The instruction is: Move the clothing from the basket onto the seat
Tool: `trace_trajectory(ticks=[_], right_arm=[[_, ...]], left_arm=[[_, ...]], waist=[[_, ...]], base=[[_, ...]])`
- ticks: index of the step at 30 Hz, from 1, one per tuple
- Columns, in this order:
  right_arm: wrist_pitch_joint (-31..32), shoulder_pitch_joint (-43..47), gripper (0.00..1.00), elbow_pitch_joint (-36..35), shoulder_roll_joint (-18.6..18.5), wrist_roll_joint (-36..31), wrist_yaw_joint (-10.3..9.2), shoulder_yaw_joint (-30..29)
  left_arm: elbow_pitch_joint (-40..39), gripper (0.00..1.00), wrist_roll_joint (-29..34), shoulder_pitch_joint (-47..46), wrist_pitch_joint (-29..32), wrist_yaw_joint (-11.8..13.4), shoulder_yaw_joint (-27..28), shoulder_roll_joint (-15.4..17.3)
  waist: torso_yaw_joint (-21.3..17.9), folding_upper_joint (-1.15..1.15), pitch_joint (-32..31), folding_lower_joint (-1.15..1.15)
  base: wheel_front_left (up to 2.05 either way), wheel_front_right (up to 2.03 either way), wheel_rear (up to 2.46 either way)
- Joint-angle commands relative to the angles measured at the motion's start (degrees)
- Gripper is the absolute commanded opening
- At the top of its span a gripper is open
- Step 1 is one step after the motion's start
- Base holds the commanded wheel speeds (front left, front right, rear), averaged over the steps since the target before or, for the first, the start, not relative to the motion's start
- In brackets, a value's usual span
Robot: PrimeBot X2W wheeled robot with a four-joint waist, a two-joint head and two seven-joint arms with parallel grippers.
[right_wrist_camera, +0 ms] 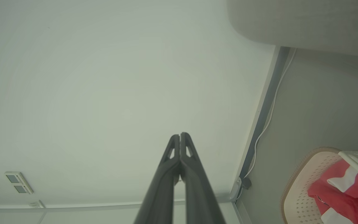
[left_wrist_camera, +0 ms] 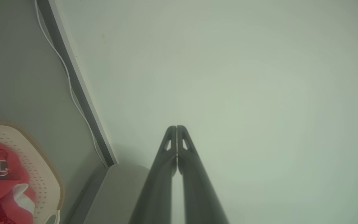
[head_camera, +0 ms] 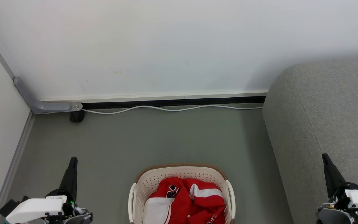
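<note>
Red-and-white clothing (head_camera: 185, 202) lies bunched inside the cream perforated laundry basket (head_camera: 181, 168). The basket stands on the grey floor (head_camera: 154, 140), bottom centre of the head view, near the light grey sofa (head_camera: 322, 124) at right. Left gripper (head_camera: 73, 160) sits low left above the floor, fingers pressed together, empty. Right gripper (head_camera: 324, 156) sits low right over the sofa, fingers pressed together, empty. Both are well apart from the basket. A white cable (head_camera: 172, 109) runs along the wall base.
</note>
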Motion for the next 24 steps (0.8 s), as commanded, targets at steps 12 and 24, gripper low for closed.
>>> trace_trajectory(ticks=[12, 24], right_arm=[[0.4, -2.1, 0.0, -1.7, -0.6, 0.7, 0.09, 1.0], [0.4, -2.1, 0.0, -1.7, -0.6, 0.7, 0.09, 1.0]], left_arm=[[-1.7, 0.0, -0.2, -3.3, 0.3, -0.4, 1.9, 0.7], [-1.7, 0.0, -0.2, -3.3, 0.3, -0.4, 1.9, 0.7]], waist=[[0.0, 0.0, 0.0, 0.0], [0.0, 0.0, 0.0, 0.0]], base=[[0.0, 0.0, 0.0], [0.0, 0.0, 0.0]])
